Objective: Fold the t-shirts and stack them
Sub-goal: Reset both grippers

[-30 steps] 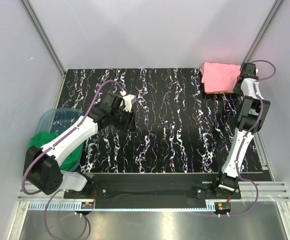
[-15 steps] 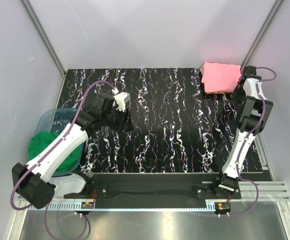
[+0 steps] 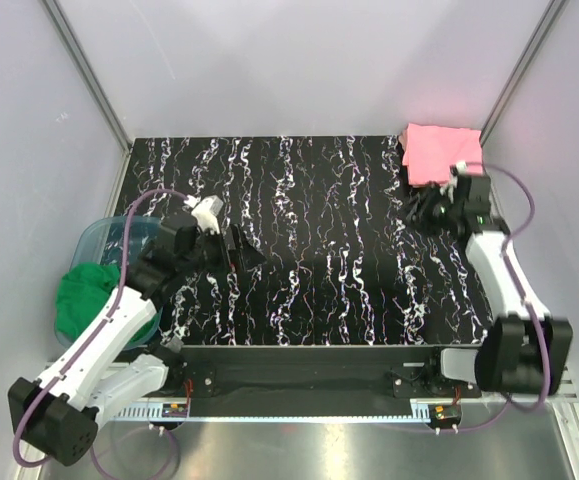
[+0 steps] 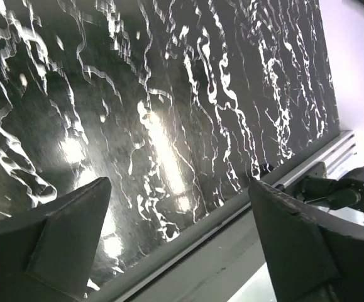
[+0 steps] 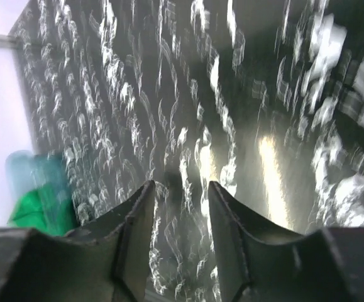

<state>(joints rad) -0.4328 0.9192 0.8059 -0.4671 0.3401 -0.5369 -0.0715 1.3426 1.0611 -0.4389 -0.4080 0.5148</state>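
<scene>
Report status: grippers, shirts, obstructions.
Left gripper wide open, empty; right gripper part open, empty. Folded pink t-shirt at far right corner. Green cloth in tub at left, not obstructing.

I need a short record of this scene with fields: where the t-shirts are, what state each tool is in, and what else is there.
t-shirts: folded pink pile at the far right corner of the table
left tool: wide open, empty, over the table's near left part
right tool: partly open, empty, beside the pile's near side
bin: translucent blue, at the table's left edge
green cloth: inside the bin
</scene>
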